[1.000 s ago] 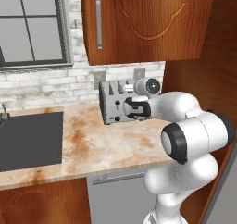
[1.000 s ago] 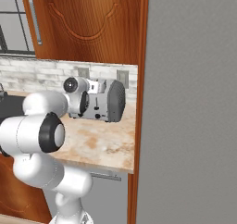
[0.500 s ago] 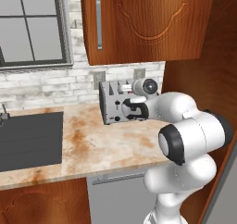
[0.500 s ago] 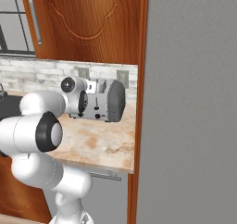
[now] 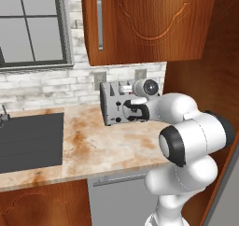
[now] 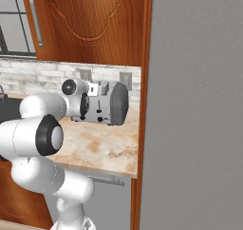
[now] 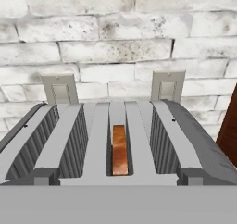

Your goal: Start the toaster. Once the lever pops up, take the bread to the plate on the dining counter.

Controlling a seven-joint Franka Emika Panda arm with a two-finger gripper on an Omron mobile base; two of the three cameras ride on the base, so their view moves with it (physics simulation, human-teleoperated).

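Barely shifted arm, gripper (image 5: 122, 107) spread wide at silver-grey toaster (image 5: 110, 103), brown-crusted bread (image 7: 119, 149) (edge-on) sunk in its middle slot

Glossy white rounded arm (image 5: 186, 141), dark joint caps

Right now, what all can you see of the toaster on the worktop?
The toaster is a boxy silver-grey appliance standing upright on the marbled worktop, against the white brick wall below two wall outlets. Its top has long parallel slots with ribbed inner walls. One middle slot holds the bread, brown crust upward, sunk below the rim. The robot's hand is close in front of it.
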